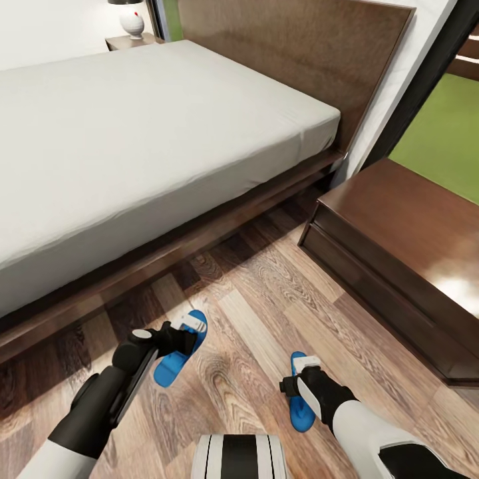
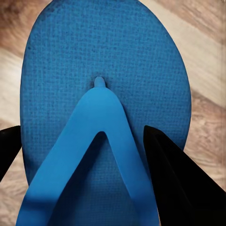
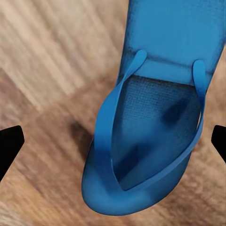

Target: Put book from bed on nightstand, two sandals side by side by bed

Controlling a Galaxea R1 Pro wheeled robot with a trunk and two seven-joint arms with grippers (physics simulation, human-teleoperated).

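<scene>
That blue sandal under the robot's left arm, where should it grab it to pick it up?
Probably by the Y-shaped strap, coming straight down from above. The left sandal lies flat, sole down on the wood floor, so its raised strap is the easiest part to pinch. The left tool already has its open fingers either side of it.

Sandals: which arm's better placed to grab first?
Left, probably. In the left wrist view its fingers straddle the left sandal's strap closely. The right gripper is wide open over the right sandal, sitting off-centre between the fingertips.
</scene>
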